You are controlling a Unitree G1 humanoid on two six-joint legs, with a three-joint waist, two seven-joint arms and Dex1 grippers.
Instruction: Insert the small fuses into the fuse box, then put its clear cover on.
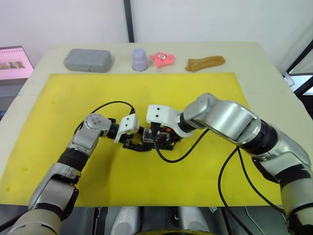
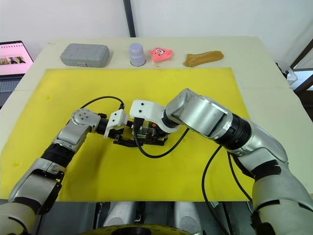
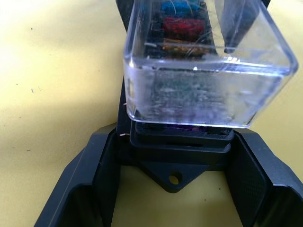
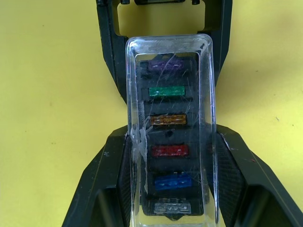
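The black fuse box (image 3: 180,142) lies in the middle of the yellow mat (image 1: 205,98), between my two grippers. Its slots hold several small fuses, among them purple (image 4: 165,64), green (image 4: 166,91), amber (image 4: 168,119) and red (image 4: 170,151). The clear cover (image 4: 170,47) lies over them, and its end toward my left gripper stands a little above the box. My left gripper (image 3: 174,137) is shut on the box's tab end. Facing it from the other end, my right gripper (image 4: 171,137) is shut on the cover's long sides.
Along the table's far edge stand a grey case (image 1: 88,59), a lilac cup (image 1: 139,58), a pink toy (image 1: 163,58) and a brown object (image 1: 205,62). A screen (image 1: 14,61) sits off the table's left side. Black cables loop beside both wrists.
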